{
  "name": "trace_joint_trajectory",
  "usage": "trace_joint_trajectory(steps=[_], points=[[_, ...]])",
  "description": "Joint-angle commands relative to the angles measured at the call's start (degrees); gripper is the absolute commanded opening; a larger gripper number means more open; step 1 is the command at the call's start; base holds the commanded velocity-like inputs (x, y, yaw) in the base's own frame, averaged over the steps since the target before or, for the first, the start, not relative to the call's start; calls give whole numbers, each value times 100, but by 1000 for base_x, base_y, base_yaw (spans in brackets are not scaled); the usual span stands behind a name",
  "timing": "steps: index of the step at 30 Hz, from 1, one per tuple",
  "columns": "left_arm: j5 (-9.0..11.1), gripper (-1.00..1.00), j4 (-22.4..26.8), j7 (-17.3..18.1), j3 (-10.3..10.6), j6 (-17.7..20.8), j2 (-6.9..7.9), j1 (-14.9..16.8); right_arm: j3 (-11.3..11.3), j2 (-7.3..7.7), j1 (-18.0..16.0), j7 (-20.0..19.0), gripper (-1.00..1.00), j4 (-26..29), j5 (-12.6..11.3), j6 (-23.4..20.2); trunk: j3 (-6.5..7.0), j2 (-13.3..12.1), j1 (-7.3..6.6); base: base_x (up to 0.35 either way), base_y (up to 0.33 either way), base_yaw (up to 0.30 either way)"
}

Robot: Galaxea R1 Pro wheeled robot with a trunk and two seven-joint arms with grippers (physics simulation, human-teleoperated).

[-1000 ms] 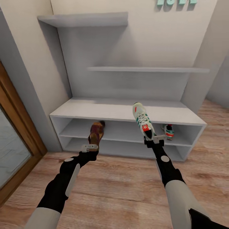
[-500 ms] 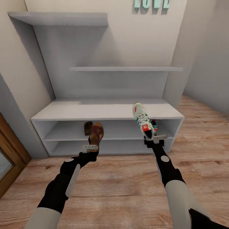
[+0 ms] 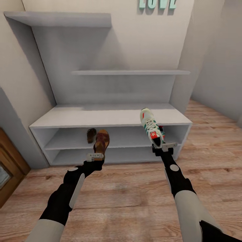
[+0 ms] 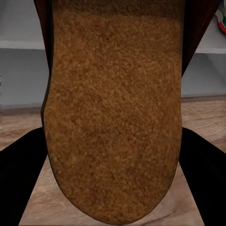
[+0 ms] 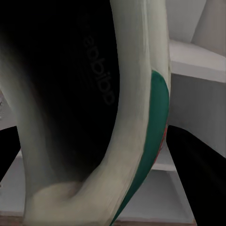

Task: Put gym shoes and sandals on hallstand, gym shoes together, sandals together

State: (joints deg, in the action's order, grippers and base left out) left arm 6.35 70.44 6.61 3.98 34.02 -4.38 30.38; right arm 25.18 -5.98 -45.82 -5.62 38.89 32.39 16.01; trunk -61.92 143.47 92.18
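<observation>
My left gripper [image 3: 95, 156] is shut on a brown sandal [image 3: 101, 141], held in the air in front of the hallstand [image 3: 101, 117]; its tan surface [image 4: 113, 108] sits close to the left wrist camera. The other sandal [image 3: 91, 135] lies on the bench's middle shelf, just behind and left of the held one. My right gripper [image 3: 164, 146] is shut on a white gym shoe [image 3: 151, 127] with green stripes, toe pointing up toward the bench top; its dark inside and green trim [image 5: 141, 117] show in the right wrist view. The second gym shoe [image 3: 163, 129] sits on the middle shelf, mostly hidden behind the held one.
The hallstand's upper wall shelves [image 3: 127, 72] rise behind the bench. A wooden door frame [image 3: 10, 164] stands at the left edge, and teal letters [image 3: 157, 3] hang on the wall. Wood plank floor [image 3: 127, 191] spreads in front of the rack and off to the right.
The whole picture has shifted, so the camera has moved: the rack now sits further left in view and the door frame has nearly left it. Both grippers still hold their shoes.
</observation>
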Motion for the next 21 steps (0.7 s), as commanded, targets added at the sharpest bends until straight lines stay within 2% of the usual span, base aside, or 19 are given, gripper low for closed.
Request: trace_joint_trajectory(steps=[1, 5, 14, 17, 18, 21], points=[[58, -100, 2, -11, 3, 33, -3, 3, 48, -9, -6, -54, -100, 6, 31, 30, -7, 2, -1, -206, 0, 69], [59, -100, 2, -11, 5, 34, -2, 3, 48, -9, -6, -54, -100, 5, 32, 28, -11, 2, -1, -200, 0, 29], [82, -100, 4, -13, 6, 35, -9, 3, 48, -9, -6, -61, -100, 10, 31, 28, -11, 2, -1, -3, -42, 3], [264, -100, 4, -16, 1, 31, -4, 3, 48, -9, -6, -62, -100, 8, 30, 27, -11, 2, -1, 16, -87, 0], [395, -100, 5, -18, -4, 26, -2, 3, 48, -9, -6, -62, -100, 6, 30, 26, -11, 2, -1, 4, -21, 0], [466, -100, 2, -19, -13, 20, 12, 3, 50, -9, -6, -67, -100, 5, 30, 30, -11, 2, -1, 2, -11, 0]])
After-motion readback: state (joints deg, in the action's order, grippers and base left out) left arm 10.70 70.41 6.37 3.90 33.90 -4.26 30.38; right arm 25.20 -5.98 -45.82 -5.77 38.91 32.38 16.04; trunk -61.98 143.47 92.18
